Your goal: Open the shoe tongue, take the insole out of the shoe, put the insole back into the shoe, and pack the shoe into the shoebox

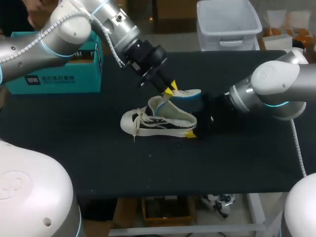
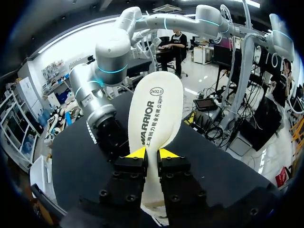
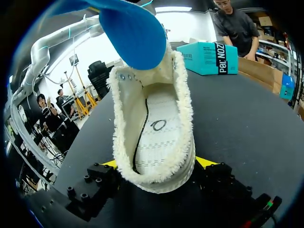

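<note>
Low canvas shoe with a cream upper of frayed, fuzzy edging, dark side panels and loose white laces, lying on the matte black table. Its heel sits between the fingers of the right gripper, whose two yellow tips press against the heel from opposite sides, so that the tool is clamped on it. The toe points away from that gripper, and the open throat exposes a pale, ribbed footbed with a dark round mark. The right arm enters low and nearly level with the tabletop, its dark wrist directly behind the heel. The insole is a thin, elongated, round-ended sheet, cream with dark print on one face and smooth blue on the other. It is gripped near its middle between the closed yellow tips of the left gripper and extends straight ahead of the fingers, one part above the shoe's opening and the other end still reaching down into the shoe. The left arm slopes downward, with its wrist tilted so that the fingers point obliquely down at the shoe. The teal cardboard shoebox stands on the table behind the left gripper, well apart from the shoe.
</note>
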### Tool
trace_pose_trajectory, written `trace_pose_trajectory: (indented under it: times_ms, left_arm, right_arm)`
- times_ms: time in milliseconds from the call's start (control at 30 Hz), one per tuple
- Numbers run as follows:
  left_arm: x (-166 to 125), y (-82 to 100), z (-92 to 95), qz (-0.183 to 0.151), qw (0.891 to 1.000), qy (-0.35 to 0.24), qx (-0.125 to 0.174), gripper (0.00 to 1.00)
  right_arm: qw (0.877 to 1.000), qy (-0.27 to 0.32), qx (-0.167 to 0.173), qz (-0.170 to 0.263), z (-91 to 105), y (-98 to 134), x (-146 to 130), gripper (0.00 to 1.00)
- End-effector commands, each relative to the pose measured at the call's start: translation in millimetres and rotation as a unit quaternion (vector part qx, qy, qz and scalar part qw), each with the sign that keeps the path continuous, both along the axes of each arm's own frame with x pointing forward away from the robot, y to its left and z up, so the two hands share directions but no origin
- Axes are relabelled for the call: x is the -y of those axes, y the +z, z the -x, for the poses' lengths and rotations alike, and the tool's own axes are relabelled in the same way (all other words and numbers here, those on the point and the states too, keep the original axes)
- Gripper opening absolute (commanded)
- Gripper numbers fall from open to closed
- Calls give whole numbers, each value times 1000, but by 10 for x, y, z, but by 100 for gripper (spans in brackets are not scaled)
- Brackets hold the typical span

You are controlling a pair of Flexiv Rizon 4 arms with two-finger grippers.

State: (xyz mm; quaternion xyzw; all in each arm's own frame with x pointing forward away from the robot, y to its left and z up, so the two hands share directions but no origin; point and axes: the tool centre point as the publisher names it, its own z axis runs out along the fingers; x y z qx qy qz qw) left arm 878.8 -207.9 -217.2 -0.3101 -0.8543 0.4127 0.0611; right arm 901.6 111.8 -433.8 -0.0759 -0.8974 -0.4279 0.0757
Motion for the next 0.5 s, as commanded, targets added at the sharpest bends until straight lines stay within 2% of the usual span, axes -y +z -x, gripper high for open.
trace_pose_trajectory:
  times_ms: [33, 300, 500]
  left_arm:
    - [-34, 140, -2, 14, 1000, -15, -3, 0]
    - [-131, 336, 9, 46, 998, -27, -19, 0]
    - [-443, 461, -25, 91, 995, -25, -35, 0]
  right_arm:
    - [1000, -8, -6, 10, 50, -3, 152, 100]
    - [996, -26, -18, 81, 73, 337, 500, 100]
    - [988, -10, -1, 153, -43, 802, 587, 100]
